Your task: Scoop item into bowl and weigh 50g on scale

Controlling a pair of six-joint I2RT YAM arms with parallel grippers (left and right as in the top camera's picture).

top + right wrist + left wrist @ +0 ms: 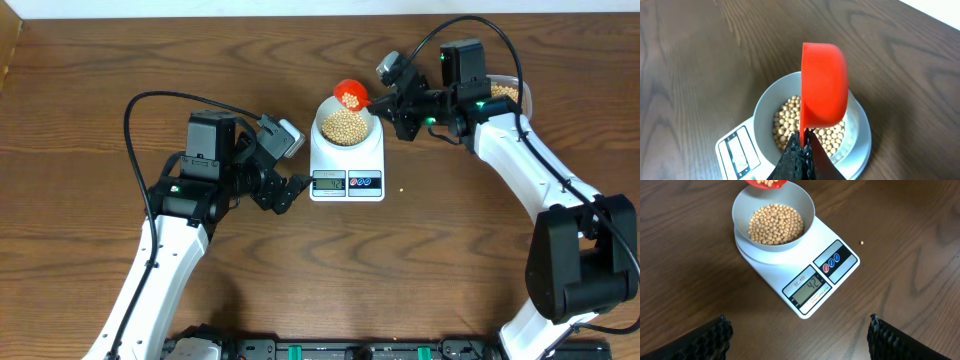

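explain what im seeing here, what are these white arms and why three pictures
These are two robot arms at a wooden table, each ending in a two-finger gripper. One picture looks down from above; the other two come from cameras on the wrists. A white scale carries a pale bowl of beans, its display reading 42. The right gripper is shut on a red scoop, tilted over the bowl. The left gripper is open and empty, beside the scale.

Beans (776, 224) lie in bowl (743, 204) on scale (771, 266)
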